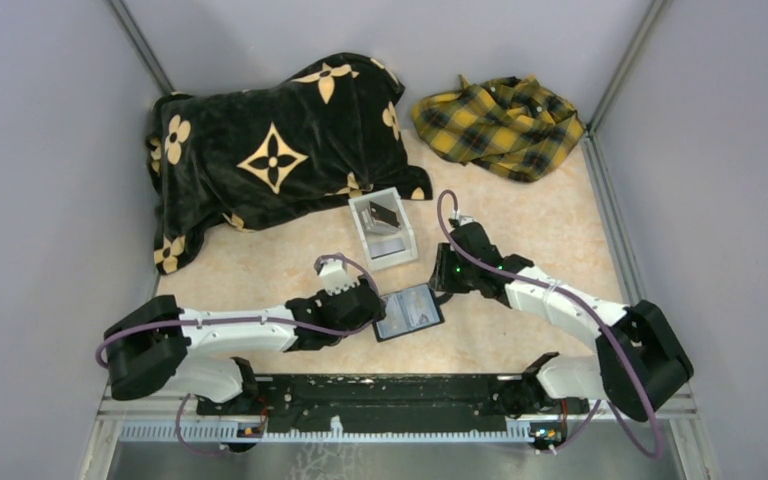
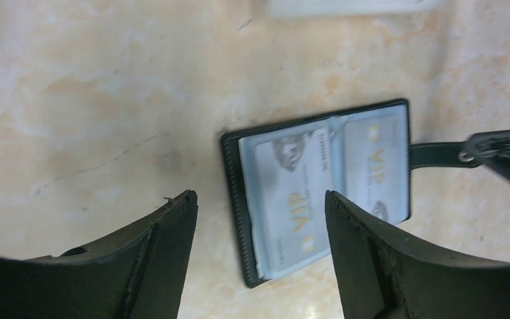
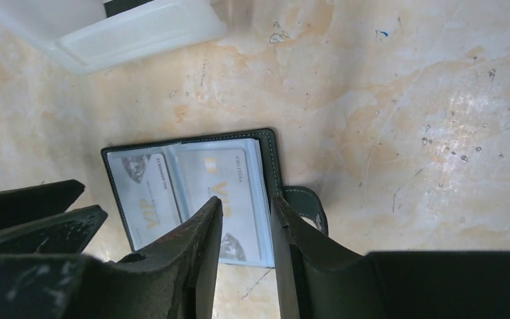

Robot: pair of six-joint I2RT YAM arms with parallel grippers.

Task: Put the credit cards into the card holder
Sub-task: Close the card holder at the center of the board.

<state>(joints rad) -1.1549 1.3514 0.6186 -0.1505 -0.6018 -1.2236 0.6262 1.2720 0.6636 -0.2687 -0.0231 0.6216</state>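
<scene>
The card holder (image 1: 409,331) lies open and flat on the table between both arms. Two pale silver credit cards with gold "VIP" lettering sit in its clear slots, one on each half (image 2: 292,199) (image 2: 375,159). My left gripper (image 2: 260,196) hovers open over the holder's left edge (image 2: 234,199), nothing between its fingers. My right gripper (image 3: 248,199) stands open by a narrower gap just above the right half's card (image 3: 229,173), near the strap clasp (image 3: 309,203). In the white box (image 1: 401,254), a dark card (image 1: 383,214) and a pale one (image 1: 388,247) rest.
The white open-top box stands just behind the holder, close to the right gripper. A black blanket with gold flowers (image 1: 270,150) lies at the back left and a yellow plaid cloth (image 1: 500,125) at the back right. Grey walls enclose the table.
</scene>
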